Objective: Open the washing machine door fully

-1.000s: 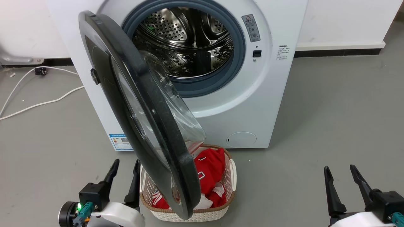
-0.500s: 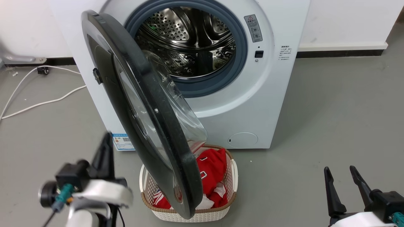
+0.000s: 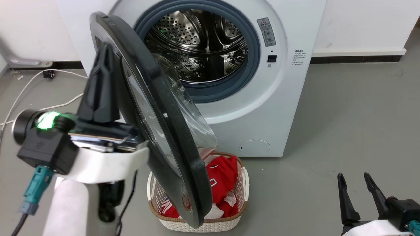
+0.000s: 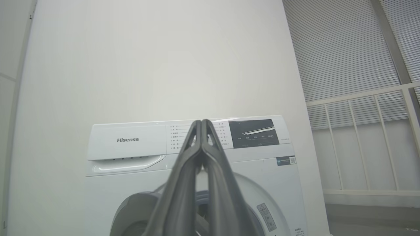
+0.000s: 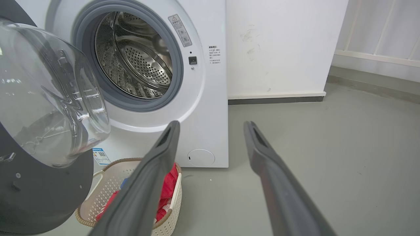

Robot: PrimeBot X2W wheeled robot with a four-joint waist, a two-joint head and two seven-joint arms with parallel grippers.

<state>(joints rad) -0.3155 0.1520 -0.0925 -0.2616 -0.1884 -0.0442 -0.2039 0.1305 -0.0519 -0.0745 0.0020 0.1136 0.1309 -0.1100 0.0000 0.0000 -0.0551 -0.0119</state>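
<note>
The white washing machine (image 3: 262, 108) stands ahead with its steel drum exposed. The washing machine door (image 3: 157, 98), black-rimmed with a clear glass bowl, stands about half open, edge-on to the head view, its lower edge over the basket. My left gripper (image 3: 105, 49) is raised on the door's outer, left side, fingers pointing up and close to its rim; I cannot tell whether they touch it. In the left wrist view the left gripper (image 4: 201, 122) is shut on nothing, in front of the machine's control panel (image 4: 251, 132). My right gripper (image 3: 356, 178) rests open low on the right, apart from the door (image 5: 39, 190).
A white laundry basket (image 3: 203, 226) with red clothes (image 3: 223, 177) sits on the floor under the door's lower edge. White cables (image 3: 26, 85) lie on the grey floor at the left. A white wall runs behind the machine; a white railing (image 4: 361, 141) stands to the right.
My left arm has risen from near the floor beside the basket to the door's outer side, and its fingers have closed. The head camera shifted slightly. The door and right gripper have not moved.
</note>
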